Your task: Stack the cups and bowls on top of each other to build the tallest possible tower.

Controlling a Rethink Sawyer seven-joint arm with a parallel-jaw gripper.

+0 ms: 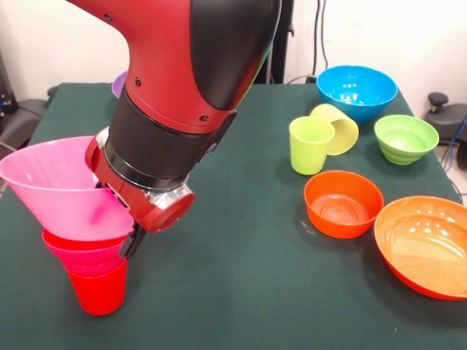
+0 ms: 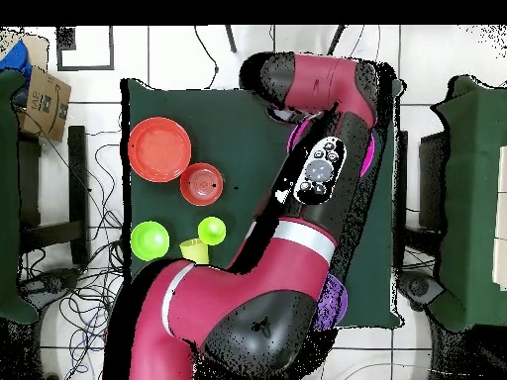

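Note:
The tower stands at the front left in the front view. A red cup [image 1: 98, 293] is at the bottom, a small magenta bowl [image 1: 84, 255] sits on it, and a large pink bowl [image 1: 51, 186] rests tilted on top. My gripper [image 1: 128, 237] is at the pink bowl's right wall, open, with one black finger [image 1: 132, 244] showing outside the wall. In the overhead view the arm covers the tower, and only slivers of the pink bowl [image 2: 369, 158] show.
On the green table [image 1: 241, 284] stand a lime cup [image 1: 310, 144], a tipped yellow cup [image 1: 337, 127], a blue bowl [image 1: 357, 91], a ribbed green bowl [image 1: 406, 137], a small orange bowl [image 1: 343, 204] and a large orange bowl [image 1: 427, 244]. A purple bowl [image 1: 118, 84] sits behind the arm.

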